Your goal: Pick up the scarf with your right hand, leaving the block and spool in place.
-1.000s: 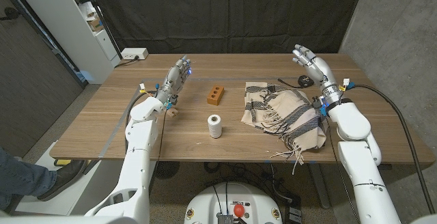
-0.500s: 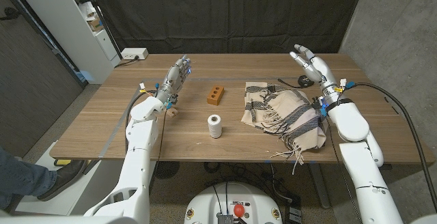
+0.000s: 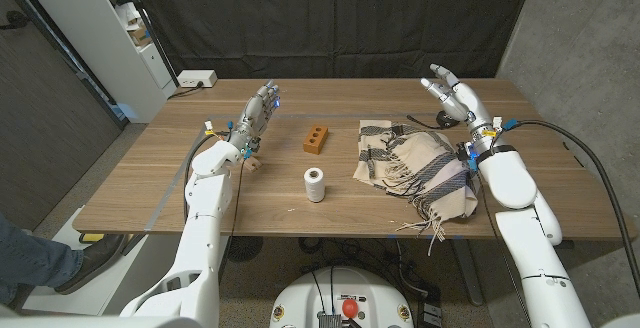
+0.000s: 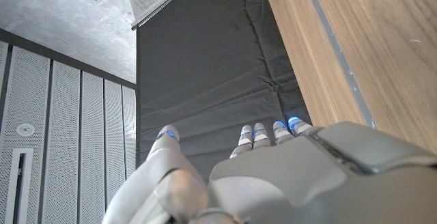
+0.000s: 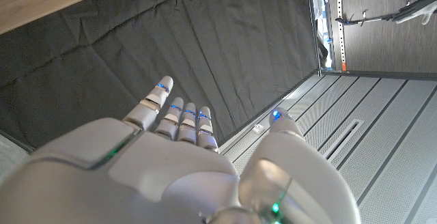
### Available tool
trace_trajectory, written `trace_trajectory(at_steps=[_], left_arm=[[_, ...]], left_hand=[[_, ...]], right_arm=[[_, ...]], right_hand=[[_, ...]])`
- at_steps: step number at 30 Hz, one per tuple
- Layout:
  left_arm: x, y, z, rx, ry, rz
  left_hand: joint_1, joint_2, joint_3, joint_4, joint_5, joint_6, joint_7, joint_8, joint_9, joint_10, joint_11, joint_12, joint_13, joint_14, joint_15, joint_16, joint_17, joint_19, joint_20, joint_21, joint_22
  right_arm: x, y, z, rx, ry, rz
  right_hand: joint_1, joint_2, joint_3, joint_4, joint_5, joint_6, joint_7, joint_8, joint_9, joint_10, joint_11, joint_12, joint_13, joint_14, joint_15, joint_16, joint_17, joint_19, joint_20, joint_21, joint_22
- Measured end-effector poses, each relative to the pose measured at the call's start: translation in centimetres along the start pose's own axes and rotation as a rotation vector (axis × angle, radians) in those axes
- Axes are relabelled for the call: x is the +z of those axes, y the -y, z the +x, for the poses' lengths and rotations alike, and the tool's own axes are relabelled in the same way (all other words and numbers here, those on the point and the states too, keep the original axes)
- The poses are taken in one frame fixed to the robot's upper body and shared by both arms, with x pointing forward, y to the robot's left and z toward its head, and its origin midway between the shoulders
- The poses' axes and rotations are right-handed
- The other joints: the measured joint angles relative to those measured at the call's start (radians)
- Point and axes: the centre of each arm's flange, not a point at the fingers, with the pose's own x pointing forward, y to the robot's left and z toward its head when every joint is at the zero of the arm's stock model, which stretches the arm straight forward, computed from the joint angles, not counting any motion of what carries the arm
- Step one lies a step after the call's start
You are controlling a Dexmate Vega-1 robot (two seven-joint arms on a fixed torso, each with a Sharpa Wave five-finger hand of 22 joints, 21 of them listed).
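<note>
A beige scarf (image 3: 415,166) with dark stripes and a fringe lies crumpled on the right half of the wooden table (image 3: 150,183). An orange-brown block (image 3: 316,139) with holes sits near the middle, and a white spool (image 3: 315,184) stands upright in front of it. My right hand (image 3: 452,93) is raised above the table's far right, behind the scarf, fingers apart and holding nothing; its palm shows in the right wrist view (image 5: 184,176). My left hand (image 3: 257,117) is held up left of the block, fingers extended, empty, and its palm shows in the left wrist view (image 4: 273,176).
A small black round object (image 3: 445,119) with a cable lies behind the scarf near my right hand. A white power strip (image 3: 196,79) sits at the far left corner. A black curtain hangs behind the table. A person's leg and shoe (image 3: 60,263) are at the lower left.
My right hand has turned slightly, nearly in place. The left hand, scarf, block and spool have not moved.
</note>
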Motion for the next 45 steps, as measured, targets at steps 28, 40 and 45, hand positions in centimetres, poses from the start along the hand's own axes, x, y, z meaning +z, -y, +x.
trace_trajectory(at_steps=[28, 40, 45], left_arm=[[0.3, -0.3, -0.1, 0.003, 0.002, 0.01], [0.2, -0.3, -0.5, 0.009, 0.001, 0.012], [0.2, -0.2, -0.5, 0.007, 0.001, 0.013]], left_hand=[[0.008, 0.008, 0.0, -0.008, -0.006, 0.0, 0.0, 0.0, 0.0, 0.0, 0.0, 0.0, 0.0, 0.0, 0.0, 0.0, 0.0, 0.0, 0.0, 0.0, 0.0], [0.008, 0.008, 0.004, -0.012, -0.006, 0.011, 0.0, 0.0, 0.0, 0.005, 0.005, 0.0, 0.0, 0.005, 0.005, 0.0, 0.0, 0.0, 0.0, 0.0, 0.0], [0.013, 0.013, 0.004, -0.012, -0.01, 0.011, 0.0, 0.0, 0.0, 0.005, 0.005, 0.0, 0.0, 0.005, 0.005, 0.0, 0.0, 0.0, 0.0, 0.0, 0.0]], right_arm=[[1.3, 0.2, -1.1, -0.004, -0.003, -0.168], [1.2, -0.2, -1.4, -0.01, -0.025, -0.273], [1.2, -0.3, -1.6, -0.008, -0.033, -0.294]], right_hand=[[0.0, 0.0, -0.006, -0.011, 0.011, 0.05, -0.061, 0.007, 0.005, 0.03, -0.012, 0.0, 0.005, 0.017, 0.029, -0.003, 0.0, -0.027, 0.049, 0.001, 0.0], [-0.007, -0.007, -0.014, -0.019, 0.026, 0.071, -0.082, 0.007, 0.005, 0.035, -0.028, 0.0, 0.01, 0.019, 0.009, -0.011, 0.0, -0.22, 0.174, -0.015, 0.0], [-0.011, -0.011, -0.018, -0.023, 0.026, 0.079, -0.089, 0.007, 0.005, 0.042, -0.035, 0.0, 0.01, 0.019, 0.009, -0.011, 0.0, -0.244, 0.19, -0.015, 0.0]])
